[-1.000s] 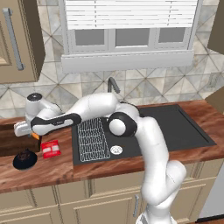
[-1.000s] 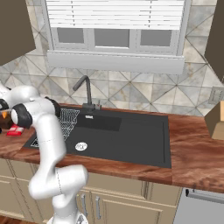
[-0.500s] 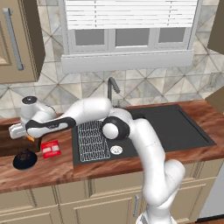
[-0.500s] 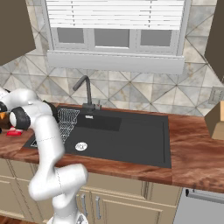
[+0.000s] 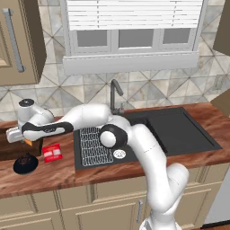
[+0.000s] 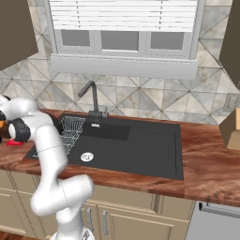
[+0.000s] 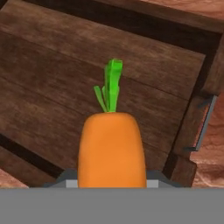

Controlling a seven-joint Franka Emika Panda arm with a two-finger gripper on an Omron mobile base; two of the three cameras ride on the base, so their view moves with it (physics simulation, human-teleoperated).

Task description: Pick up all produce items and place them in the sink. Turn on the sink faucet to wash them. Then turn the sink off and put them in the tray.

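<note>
Orange carrot (image 7: 111, 148), green top pointing away, clamped between the jaws and held over the floor of the brown wooden tray (image 7: 65, 78) at the table's left end. Beside the tray lie a red packet (image 5: 52, 152) and a black dish (image 5: 25, 164); farther right, the black sink (image 5: 179, 128) and faucet (image 5: 115, 95).

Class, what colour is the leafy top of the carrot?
Bright green, clearest in the hand view: carrot.
</note>
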